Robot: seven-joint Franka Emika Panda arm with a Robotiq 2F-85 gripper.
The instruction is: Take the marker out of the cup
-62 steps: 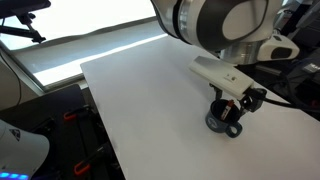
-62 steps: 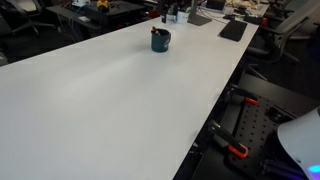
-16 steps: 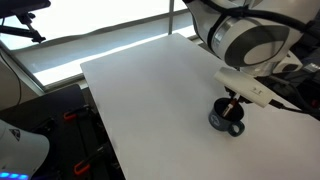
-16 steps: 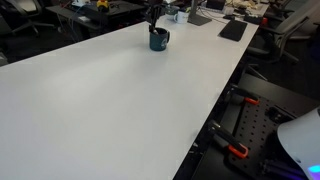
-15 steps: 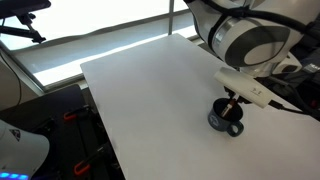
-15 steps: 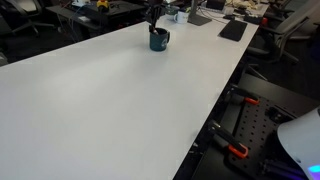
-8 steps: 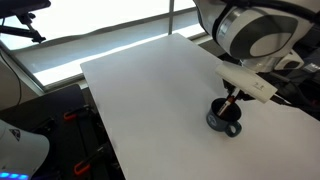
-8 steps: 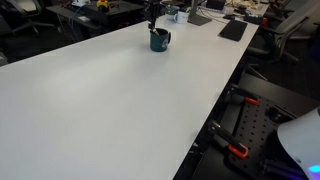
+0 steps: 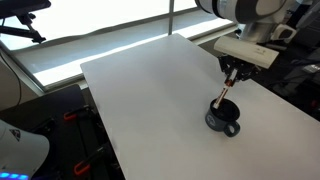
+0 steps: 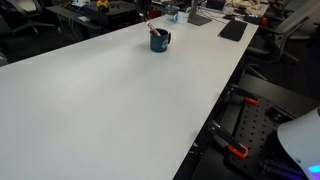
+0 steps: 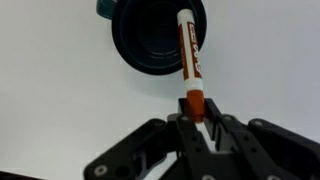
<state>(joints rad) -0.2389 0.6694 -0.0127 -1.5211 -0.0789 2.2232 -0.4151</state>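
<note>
Marker point(image 11: 190, 60) is clamped at its orange-red end between the jaws of the gripper point(image 11: 197, 122), which are closed tight on it. In the wrist view the marker body runs from the jaws toward the cup point(image 11: 145, 45), and its far end lies over the dark cup mouth, on the right side of the rim. Cannot tell whether that tip touches the inside of the cup.

In an exterior view the gripper point(image 9: 232, 72) hangs above the cup point(image 9: 222, 124). The marker point(image 9: 226, 93) slants down from it, tilted rather than upright, with its lower end at the cup opening. The marker is mostly above the rim, but its bottom end is not clear of the cup. The cup stands upright on the white table point(image 9: 150, 90), near the table's edge, with its loop handle point(image 9: 234, 130) pointing toward the camera.

In an exterior view from across the table point(image 10: 100, 110), the cup point(image 10: 160, 42) sits far back on the white top, handle to the right. The marker point(image 10: 154, 31) pokes up out of its rim. The gripper is too small and dark to make out there. Office clutter point(image 10: 205, 15) lies behind the cup on the far side, blurred.
</note>
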